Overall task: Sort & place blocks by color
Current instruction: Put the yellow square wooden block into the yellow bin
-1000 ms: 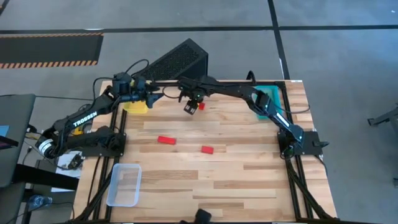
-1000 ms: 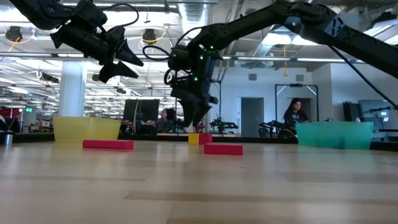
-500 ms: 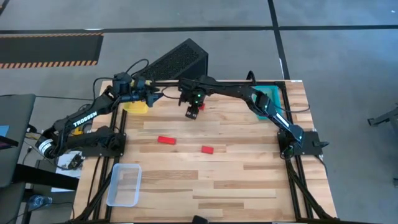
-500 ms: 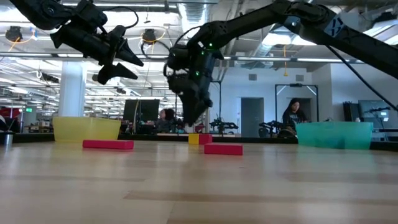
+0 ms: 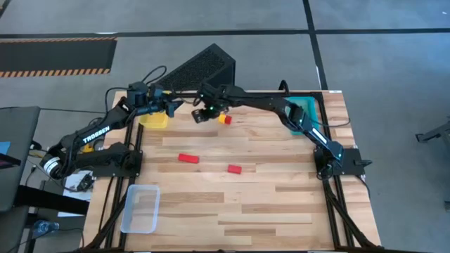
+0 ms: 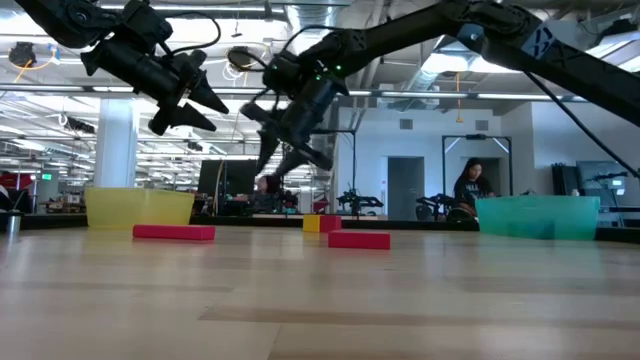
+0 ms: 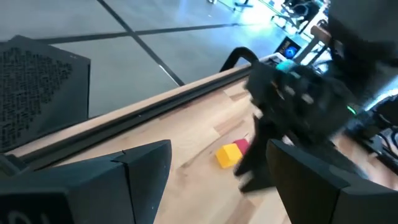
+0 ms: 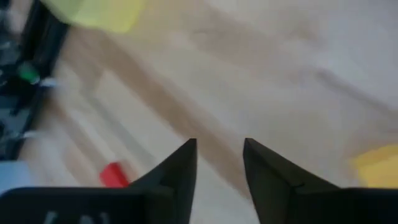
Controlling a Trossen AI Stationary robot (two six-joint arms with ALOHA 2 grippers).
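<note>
Right gripper [image 5: 200, 116] hangs empty, fingers apart, left of the yellow block [image 5: 223, 119] and red block [image 6: 331, 223]; these touch, so I risk pinching both.

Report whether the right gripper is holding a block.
Empty: right gripper shows a bare gap between its fingers; the yellow block lies on the table.

red blocks [image 5: 188, 158], yellow tray [image 5: 155, 120], seemingly teal tray [image 5: 305, 107]

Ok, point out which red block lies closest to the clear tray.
The oblong red block left of centre; the other loose red block lies farther right, and the third red one touches a yellow block at the back.
</note>
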